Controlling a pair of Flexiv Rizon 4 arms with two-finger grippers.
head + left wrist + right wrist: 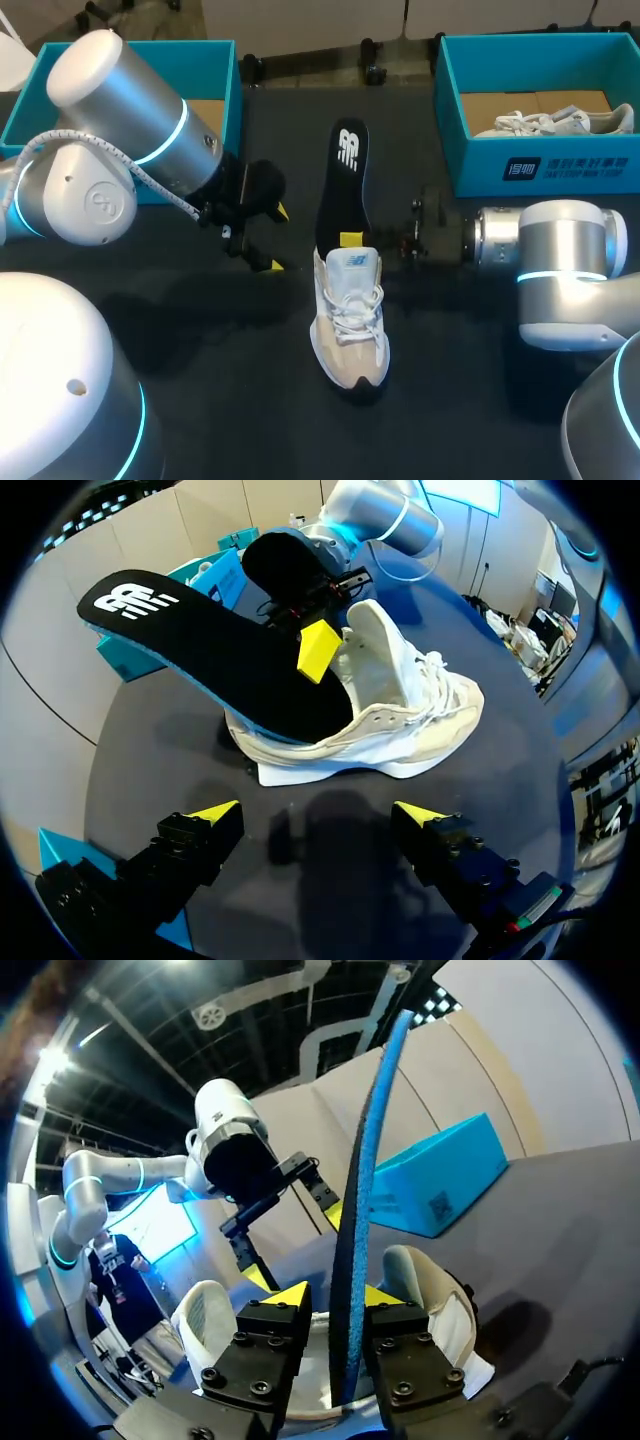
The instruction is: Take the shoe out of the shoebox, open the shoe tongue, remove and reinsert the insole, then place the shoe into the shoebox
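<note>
One dark tabletop (230, 400) carries everything. My left arm (110, 130) and right arm (560, 270) come in over it from the two sides. At the far corners stand two teal boxes. The left shoebox (222, 70) is mostly hidden behind my arm, and the right shoebox (540, 165) has a second shoe (555, 122) lying in it.

The white shoe (350, 320) sits upright on the tabletop between the arms, out of both boxes, with its toe toward me and its tongue pulled forward so the mouth is open. The black insole (343, 190) slants up out of that mouth: its front end is down inside the shoe, and its heel end sticks out in the air behind the heel.

The right hand (335, 1298) is closed down to a narrow gap and seems to pinch the insole edge-on between its two yellow tips, just above the shoe's collar. The left hand (318, 815) hangs beside the shoe with its fingers spread wide, holding nothing.

The step in hand looks like the insole step, with the insole half in and half out. I cannot tell whether it is going in or coming out. If it is going in, the next move should push it forward and down along the sole until the heel end drops behind the collar. The free left hand could steady the shoe, which may slide or tip.
</note>
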